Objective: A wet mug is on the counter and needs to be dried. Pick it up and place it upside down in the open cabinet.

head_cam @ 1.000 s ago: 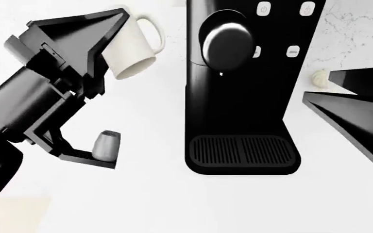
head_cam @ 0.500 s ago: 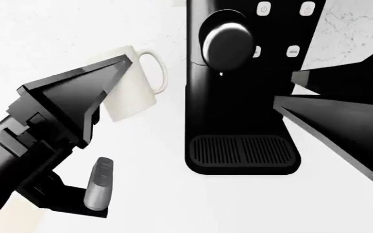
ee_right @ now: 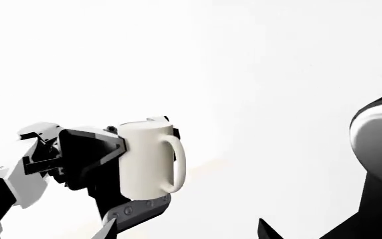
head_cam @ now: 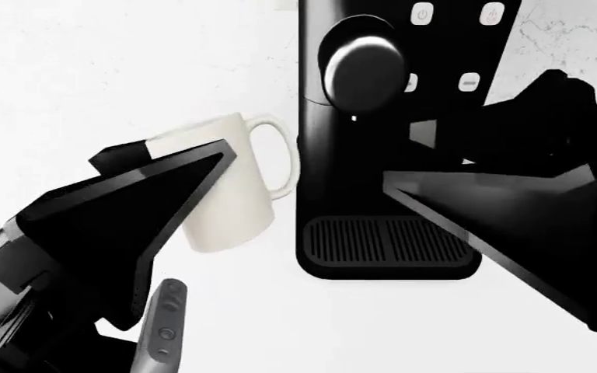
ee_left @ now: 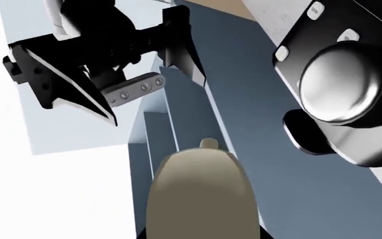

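You have the glossy cream-white mug (ee_right: 145, 160) off the white marbled counter (head_cam: 122, 70), clamped in your left gripper (ee_right: 115, 172); flipping it and setting it in the cabinet remain. It hangs tilted beside the black coffee machine (head_cam: 387, 140). Your right gripper (head_cam: 506, 225) reaches across that machine; I cannot tell its opening

mug (head_cam: 239, 194) body — partly behind left gripper (head_cam: 164, 233)

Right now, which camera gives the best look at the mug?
Right wrist view: the mug shows side-on, whole body and handle, gripped by the left tool. The head view shows it partly hidden behind that tool. The left wrist view shows a blurred tan shape up close, probably the mug.
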